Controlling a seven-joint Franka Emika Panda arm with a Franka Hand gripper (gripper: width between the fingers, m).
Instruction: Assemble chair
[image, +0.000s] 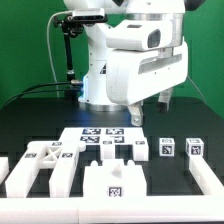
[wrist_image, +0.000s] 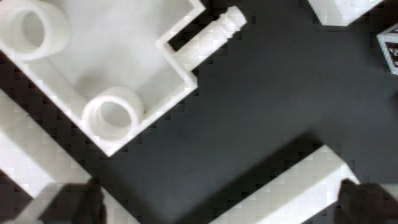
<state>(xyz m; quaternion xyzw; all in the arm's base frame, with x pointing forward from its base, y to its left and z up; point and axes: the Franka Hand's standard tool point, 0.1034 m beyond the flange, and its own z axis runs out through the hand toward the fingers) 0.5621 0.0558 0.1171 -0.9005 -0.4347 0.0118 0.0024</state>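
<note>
The chair parts lie loose on the black table. A white slab with cut-outs (image: 45, 165) sits at the front on the exterior view's left. A blocky part with a tag (image: 113, 181) lies at the front middle. Two small tagged blocks (image: 167, 148) (image: 195, 147) stand to the right. In the wrist view a white slab with round sockets (wrist_image: 89, 65) and a ridged peg (wrist_image: 208, 32) show. My gripper (image: 151, 108) hangs open and empty above the table among the parts. Its dark fingertips (wrist_image: 68, 205) frame bare table around the gripper midpoint (wrist_image: 217, 205).
The marker board (image: 100, 136) lies flat in the middle of the table. A long white part (image: 206, 176) lies at the front right and another (image: 4, 172) at the far left. A white strip (wrist_image: 294, 180) crosses between the fingers; I cannot tell which part it is.
</note>
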